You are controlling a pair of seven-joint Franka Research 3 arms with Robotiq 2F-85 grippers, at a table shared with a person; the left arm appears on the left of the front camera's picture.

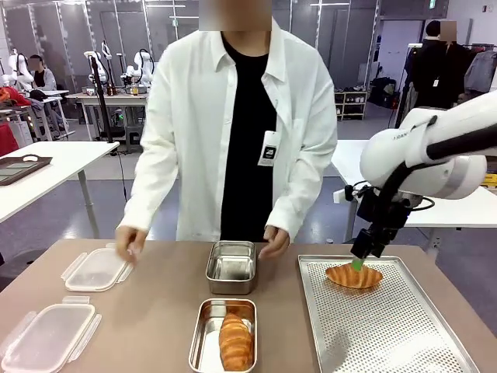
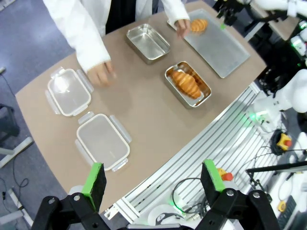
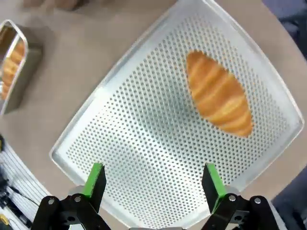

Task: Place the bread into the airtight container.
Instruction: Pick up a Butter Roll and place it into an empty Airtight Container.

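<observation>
While bread (image 3: 218, 93) hugs tray (image 3: 144, 129) rim, right tool (image 3: 152, 175) spread

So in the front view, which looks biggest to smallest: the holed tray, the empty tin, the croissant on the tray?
Largest to smallest:
1. tray
2. empty tin
3. croissant
The croissant spans about the tin's width but covers less area. Both lie about equally far off, so nearness hardly skews them.

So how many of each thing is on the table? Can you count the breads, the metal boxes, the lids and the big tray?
Croissants: 2
Metal containers: 2
Clear lids: 2
Perforated tray: 1
Total: 7
</observation>
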